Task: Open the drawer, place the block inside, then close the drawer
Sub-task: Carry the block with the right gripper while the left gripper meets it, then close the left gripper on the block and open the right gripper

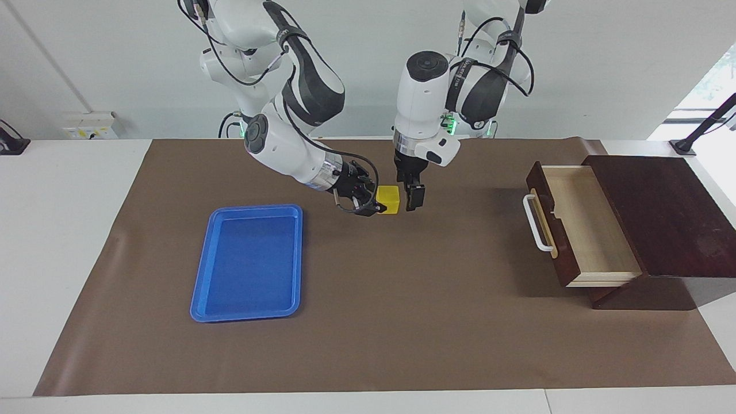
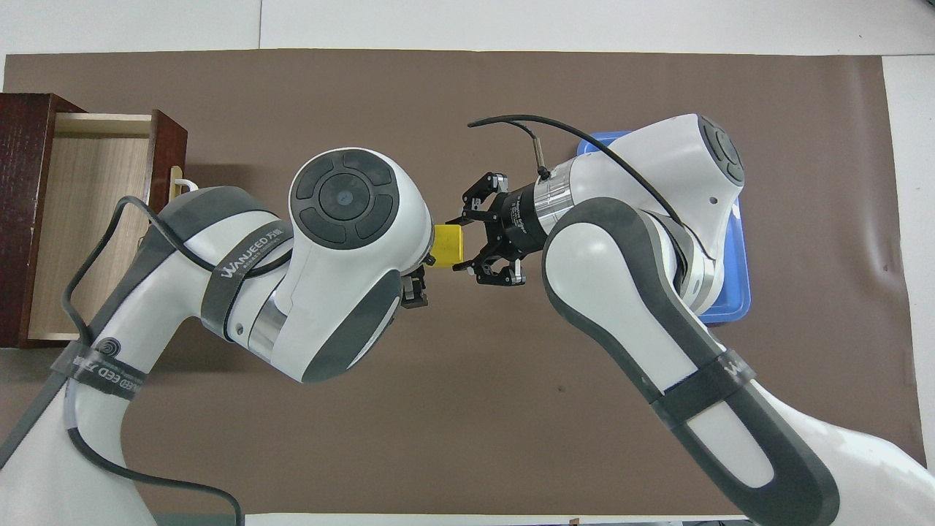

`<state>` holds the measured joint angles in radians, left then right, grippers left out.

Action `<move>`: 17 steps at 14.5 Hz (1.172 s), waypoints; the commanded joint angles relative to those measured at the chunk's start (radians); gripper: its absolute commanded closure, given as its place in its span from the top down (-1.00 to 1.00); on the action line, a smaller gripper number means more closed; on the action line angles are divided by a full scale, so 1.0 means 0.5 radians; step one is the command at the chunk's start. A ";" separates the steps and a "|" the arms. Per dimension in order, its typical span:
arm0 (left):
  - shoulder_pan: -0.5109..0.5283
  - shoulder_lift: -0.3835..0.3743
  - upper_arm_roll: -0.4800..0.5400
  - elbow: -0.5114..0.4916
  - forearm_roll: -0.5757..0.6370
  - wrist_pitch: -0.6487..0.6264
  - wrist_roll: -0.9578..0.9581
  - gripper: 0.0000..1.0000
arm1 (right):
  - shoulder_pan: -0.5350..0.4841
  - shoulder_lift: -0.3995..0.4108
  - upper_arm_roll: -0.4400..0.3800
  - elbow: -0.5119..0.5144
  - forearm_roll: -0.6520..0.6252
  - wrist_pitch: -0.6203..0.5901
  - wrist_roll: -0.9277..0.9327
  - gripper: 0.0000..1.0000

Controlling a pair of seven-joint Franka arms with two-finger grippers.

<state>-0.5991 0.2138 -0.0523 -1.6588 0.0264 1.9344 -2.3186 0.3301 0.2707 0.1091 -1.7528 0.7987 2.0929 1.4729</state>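
1. The right tool (image 1: 376, 205) was clamped tight on the block (image 1: 390, 199), holding the yellow cube up in the air over the middle of the brown mat (image 1: 368, 322) on the tabletop (image 1: 63, 230).
2. The left tool (image 1: 415, 198) hung straight down just beside the block, at the side toward the drawer, its fingers spread wide; whether a finger touched the cube could not be told.
3. In the overhead view the block (image 2: 447, 245) showed between the right tool (image 2: 467, 245) and the left arm's big wrist, which hid most of the left tool (image 2: 414, 292).
4. The drawer (image 1: 581, 224) stood pulled open at the left arm's end of the tabletop, pale interior bare, white handle (image 1: 536, 223) facing the mat's middle.
5. The blue tray (image 1: 250, 263) lay flat toward the right arm's end, well apart from the block.
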 commanded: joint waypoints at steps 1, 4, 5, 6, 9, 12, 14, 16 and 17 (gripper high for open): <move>-0.047 0.057 0.028 0.081 -0.013 0.000 -0.026 1.00 | 0.002 0.002 0.000 0.005 -0.030 0.026 0.049 -1.00; -0.072 0.057 0.025 0.072 -0.007 0.055 -0.026 1.00 | 0.002 0.002 0.000 0.008 -0.030 0.026 0.049 -1.00; -0.078 0.057 0.025 0.072 -0.001 0.067 -0.026 1.00 | 0.002 0.002 0.000 0.011 -0.030 0.023 0.049 -1.00; -0.102 0.057 0.025 0.069 -0.001 0.089 -0.026 1.00 | 0.002 0.002 0.000 0.011 -0.030 0.026 0.049 -1.00; -0.109 0.054 0.025 0.050 -0.004 0.083 -0.026 0.94 | 0.002 0.002 0.000 0.011 -0.030 0.020 0.049 -1.00; -0.112 0.051 0.025 0.041 -0.001 0.080 -0.023 -0.56 | 0.002 0.002 0.000 0.017 -0.030 0.017 0.049 -1.00; -0.106 0.051 0.025 0.041 -0.001 0.074 -0.023 -1.00 | -0.001 0.005 0.000 0.017 -0.030 0.011 0.049 -1.00; -0.106 0.051 0.025 0.041 -0.001 0.067 -0.017 -1.00 | -0.001 0.005 0.000 0.020 -0.030 0.005 0.049 -1.00; -0.103 0.051 0.025 0.047 -0.001 0.061 -0.014 -1.00 | -0.004 0.005 0.000 0.020 -0.030 0.005 0.049 -1.00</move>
<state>-0.6373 0.2342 -0.0502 -1.6422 0.0258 1.9717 -2.3170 0.3307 0.2713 0.1080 -1.7532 0.7968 2.0892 1.4712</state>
